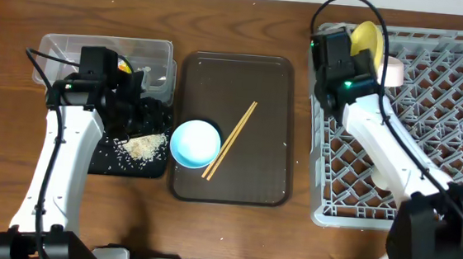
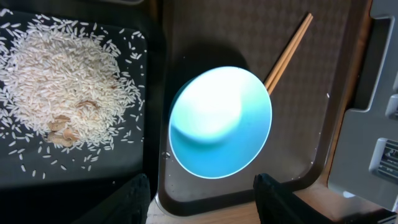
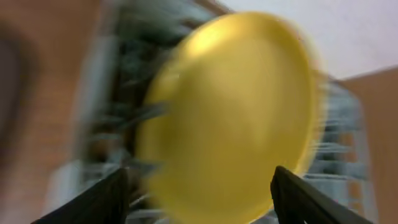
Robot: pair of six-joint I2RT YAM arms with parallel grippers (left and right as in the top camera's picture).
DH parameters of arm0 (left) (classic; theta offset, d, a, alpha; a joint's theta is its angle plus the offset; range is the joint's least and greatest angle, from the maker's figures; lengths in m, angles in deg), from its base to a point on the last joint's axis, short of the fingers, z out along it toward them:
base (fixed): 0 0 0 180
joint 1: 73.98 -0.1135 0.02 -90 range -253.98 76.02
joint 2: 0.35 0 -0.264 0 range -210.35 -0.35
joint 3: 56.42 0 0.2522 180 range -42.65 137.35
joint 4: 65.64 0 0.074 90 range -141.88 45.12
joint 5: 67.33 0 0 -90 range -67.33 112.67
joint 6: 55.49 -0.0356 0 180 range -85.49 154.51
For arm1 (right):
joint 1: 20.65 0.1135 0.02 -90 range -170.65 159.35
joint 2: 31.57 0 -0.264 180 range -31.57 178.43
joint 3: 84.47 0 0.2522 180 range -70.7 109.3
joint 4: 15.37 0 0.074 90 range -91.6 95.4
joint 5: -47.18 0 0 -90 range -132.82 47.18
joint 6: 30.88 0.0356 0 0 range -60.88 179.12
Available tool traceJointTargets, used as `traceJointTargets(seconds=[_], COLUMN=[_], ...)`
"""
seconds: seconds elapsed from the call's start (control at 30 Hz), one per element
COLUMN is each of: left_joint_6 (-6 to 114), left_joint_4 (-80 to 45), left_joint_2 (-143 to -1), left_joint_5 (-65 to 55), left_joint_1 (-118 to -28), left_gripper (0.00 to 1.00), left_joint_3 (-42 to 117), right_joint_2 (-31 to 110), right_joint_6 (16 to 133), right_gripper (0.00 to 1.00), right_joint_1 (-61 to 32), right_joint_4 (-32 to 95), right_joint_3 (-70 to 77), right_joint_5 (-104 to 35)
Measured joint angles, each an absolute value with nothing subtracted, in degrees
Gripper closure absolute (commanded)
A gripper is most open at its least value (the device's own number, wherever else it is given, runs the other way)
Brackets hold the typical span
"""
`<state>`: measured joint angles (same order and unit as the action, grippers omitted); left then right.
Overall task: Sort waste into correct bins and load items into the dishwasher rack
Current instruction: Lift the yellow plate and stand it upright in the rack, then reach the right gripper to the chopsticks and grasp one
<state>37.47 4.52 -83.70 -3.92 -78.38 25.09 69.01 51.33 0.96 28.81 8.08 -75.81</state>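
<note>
Clear tub (image 1: pixel 56 45): far left of the table, partly under my left arm.
Black tray (image 2: pixel 81 177): just nearer than the tub.
Rice scraps (image 2: pixel 62 81): 1 loose heap on the black tray, stray grains around it.
Left gripper (image 2: pixel 202 186): my jaws are part open and hold nothing.
Blue bowl (image 1: pixel 195 143): upright on the near left part of the brown tray (image 1: pixel 271 149).
Chopsticks (image 1: pixel 231 139): 2 sticks lying together on a slant, just right of the bowl (contact unclear).
Right gripper (image 3: pixel 199 174): my jaws are spread; the view is blurred.
Yellow plate (image 1: pixel 369 39): on edge in the rack's far left corner.
Pale cup (image 1: pixel 395 72): just right of the plate.
Rack (image 1: pixel 447 122): right side of the table.
</note>
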Motion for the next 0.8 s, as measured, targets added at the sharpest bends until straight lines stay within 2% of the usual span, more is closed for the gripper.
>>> traceJointTargets(seconds=[0.2, 0.33, 0.63, 0.67, 0.73, 0.8], left_joint_6=[37.47, 37.47, 37.47, 37.47, 37.47, 37.47], left_joint_4=[4.54, 4.54, 4.54, 4.54, 4.54, 4.54], left_joint_2=[-83.7, -83.7, -83.7, -83.7, -83.7, -83.7], left_joint_5=[-3.92, -3.92, -3.92, -3.92, -3.92, -3.92], left_joint_1=[-78.38, -78.38, -78.38, -78.38, -78.38, -78.38], left_gripper=[0.43, 0.43, 0.43, 0.43, 0.43, 0.43], left_joint_3=[25.09, 25.09, 25.09, 25.09, 25.09, 25.09], right_joint_2=[67.21, 67.28, 72.35, 73.68, 76.46, 78.67], right_joint_6=[61.66, 70.45, 86.52, 87.45, 88.83, 89.82], right_gripper=[0.31, 0.36, 0.38, 0.4, 0.51, 0.53], right_joint_1=[5.98, 9.39, 17.04, 17.83, 19.27, 20.21], right_joint_4=[32.37, 32.7, 32.98, 32.15, 29.9, 28.37], right_joint_3=[8.1, 8.1, 8.1, 8.1, 8.1, 8.1], right_joint_5=[-55.79, -46.19, -41.73, -42.02, -42.21, -42.39])
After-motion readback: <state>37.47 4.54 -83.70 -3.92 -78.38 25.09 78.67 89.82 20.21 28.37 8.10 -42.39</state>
